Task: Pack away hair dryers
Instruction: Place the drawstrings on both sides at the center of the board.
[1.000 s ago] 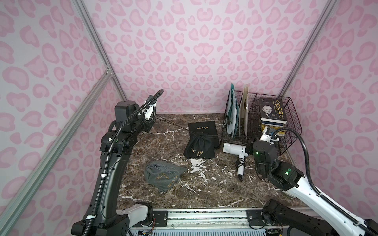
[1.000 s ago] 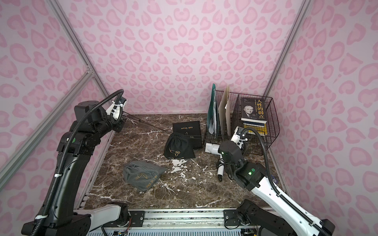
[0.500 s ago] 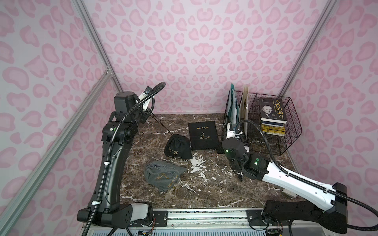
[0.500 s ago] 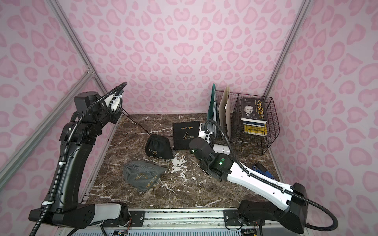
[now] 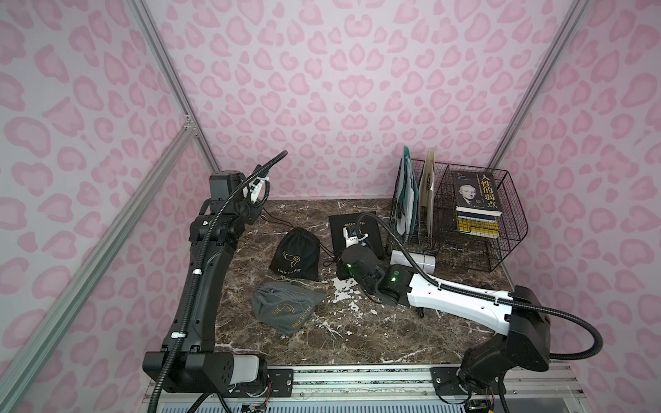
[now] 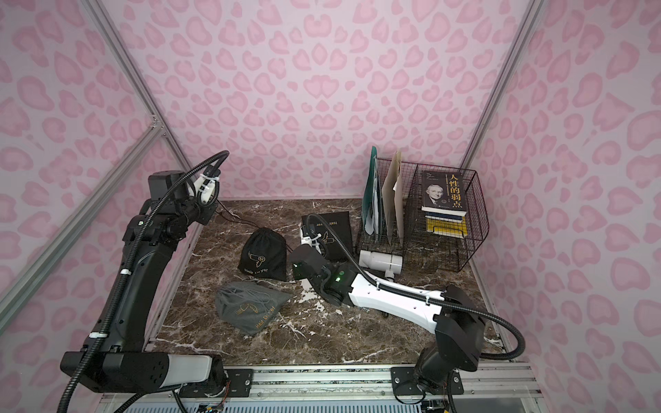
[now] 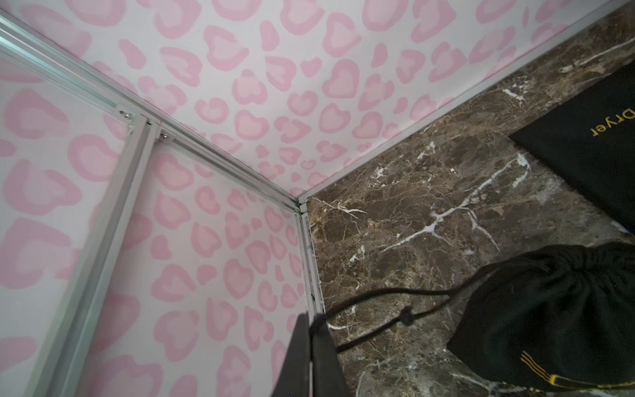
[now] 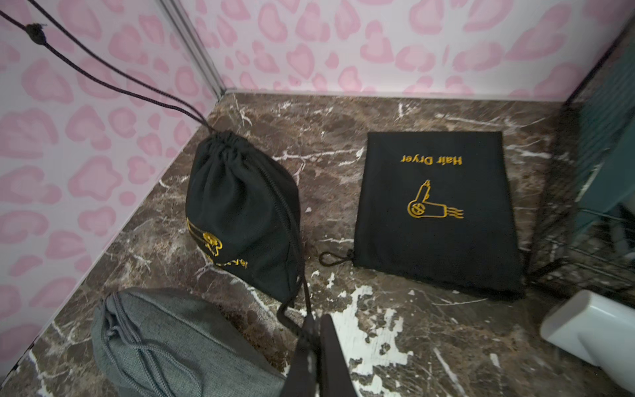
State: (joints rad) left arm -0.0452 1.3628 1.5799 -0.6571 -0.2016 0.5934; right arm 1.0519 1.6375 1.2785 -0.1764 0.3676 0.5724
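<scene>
1. Brown marble tabletop [image 5: 375, 332] enclosed by pink-spotted walls [image 5: 339, 89].
2. White hair dryer [image 5: 415, 260] lies just beside the wire basket [image 5: 508, 229].
3. Left gripper [image 7: 311, 319] and right gripper [image 8: 314, 321] each pinch a drawstring [image 7: 395, 292] of the black pouch [image 5: 297, 254], which sits well apart from the wire basket.

Even, soft light, faint shadows; top views sharp, corners darken; wrist views bend and blur at edges.

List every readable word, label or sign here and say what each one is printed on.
"Hair Dryer": gold, on the flat black pouch.
"Hair Dryer": gold, on the full black drawstring bag, creased mid-word.
"Hair Dryer": gold, on the grey pouch, also creased.
"人性的弱点": on the top book, on its cover; its smaller print is too small to read.
</scene>
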